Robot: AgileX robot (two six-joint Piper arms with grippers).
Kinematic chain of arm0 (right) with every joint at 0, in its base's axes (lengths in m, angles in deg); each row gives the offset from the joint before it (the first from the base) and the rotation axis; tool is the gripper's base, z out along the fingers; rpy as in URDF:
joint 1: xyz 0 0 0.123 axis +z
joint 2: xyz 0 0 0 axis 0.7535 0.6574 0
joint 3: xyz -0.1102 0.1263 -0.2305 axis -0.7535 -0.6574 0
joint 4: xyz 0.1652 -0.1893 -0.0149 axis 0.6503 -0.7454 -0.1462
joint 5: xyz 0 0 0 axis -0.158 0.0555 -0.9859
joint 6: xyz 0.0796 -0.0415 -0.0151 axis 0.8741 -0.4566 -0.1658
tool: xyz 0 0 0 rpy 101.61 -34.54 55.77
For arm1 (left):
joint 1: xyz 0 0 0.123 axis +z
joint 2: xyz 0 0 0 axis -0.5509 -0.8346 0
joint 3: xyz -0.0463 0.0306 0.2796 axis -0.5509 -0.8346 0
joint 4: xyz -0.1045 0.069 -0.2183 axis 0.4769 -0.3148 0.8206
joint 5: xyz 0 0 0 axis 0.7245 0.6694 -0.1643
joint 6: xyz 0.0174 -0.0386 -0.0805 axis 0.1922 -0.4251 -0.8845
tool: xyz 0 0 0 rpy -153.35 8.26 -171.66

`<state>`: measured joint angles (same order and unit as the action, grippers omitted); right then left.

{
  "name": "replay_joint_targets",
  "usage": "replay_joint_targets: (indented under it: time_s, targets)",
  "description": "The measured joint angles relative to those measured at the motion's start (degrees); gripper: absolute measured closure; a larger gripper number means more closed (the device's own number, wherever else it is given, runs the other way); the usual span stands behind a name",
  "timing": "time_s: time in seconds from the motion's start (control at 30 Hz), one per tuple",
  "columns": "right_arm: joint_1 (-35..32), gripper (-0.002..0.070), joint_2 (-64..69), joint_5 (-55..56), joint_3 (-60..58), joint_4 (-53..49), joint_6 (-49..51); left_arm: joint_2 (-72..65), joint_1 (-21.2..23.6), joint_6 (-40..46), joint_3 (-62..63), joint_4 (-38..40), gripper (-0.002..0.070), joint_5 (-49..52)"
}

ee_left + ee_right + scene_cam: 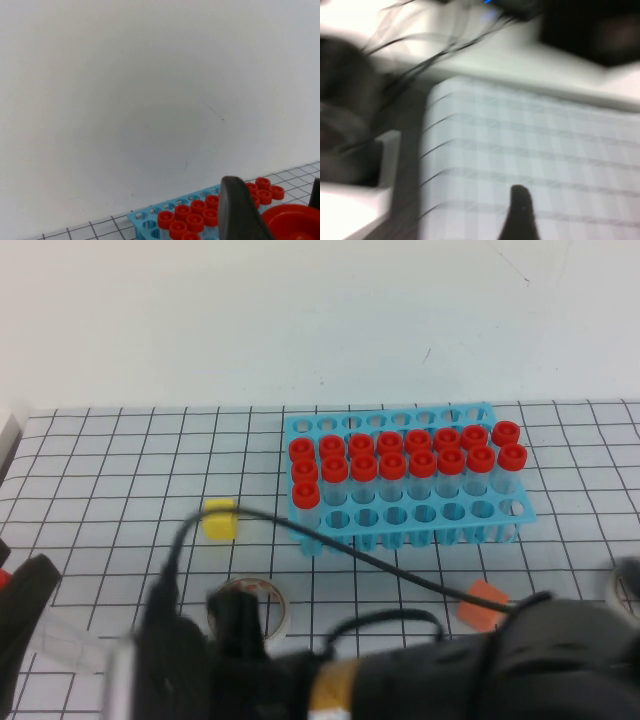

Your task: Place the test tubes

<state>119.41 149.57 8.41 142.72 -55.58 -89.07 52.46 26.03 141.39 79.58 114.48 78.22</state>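
Right arm (480, 670) sprawls across the near bench (100, 460) with its right claw (520, 199), grip can't tell. Left claw (277, 210), near left, pinches a red-capped test tube (295, 222).

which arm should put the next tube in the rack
Left. The left gripper is closed on a red-capped test tube, and its wrist view faces the blue rack, which has free holes. The right gripper is stretched low across the table's near side, and no tube shows in its wrist view.
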Motion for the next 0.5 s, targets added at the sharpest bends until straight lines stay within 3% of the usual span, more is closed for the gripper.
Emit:
replay_joint_targets:
  time_s: [0.1,0.23,0.3,0.5]
  targets:
    - [0.0,0.0272,-3.6,-10.1,0.0,-0.1,0.4,0.0,0.0,0.2,0.0,0.0,0.0424,-0.9]
    - [-0.4,0.0526,-8.6,-23.5,0.0,-4.8,5.5,0.0,0.0,0.6,0.0,0.0,0.0424,-0.3]
    - [-0.5,0.0605,-11.1,-30.0,0.0,-10.3,11.8,-0.1,0.0,0.7,0.0,0.0,0.0424,0.8]
    - [-0.5,0.0665,-19.5,-48.2,-2.4,-27.9,31.1,-5.4,0.0,0.9,4.1,0.0,0.0424,4.7]
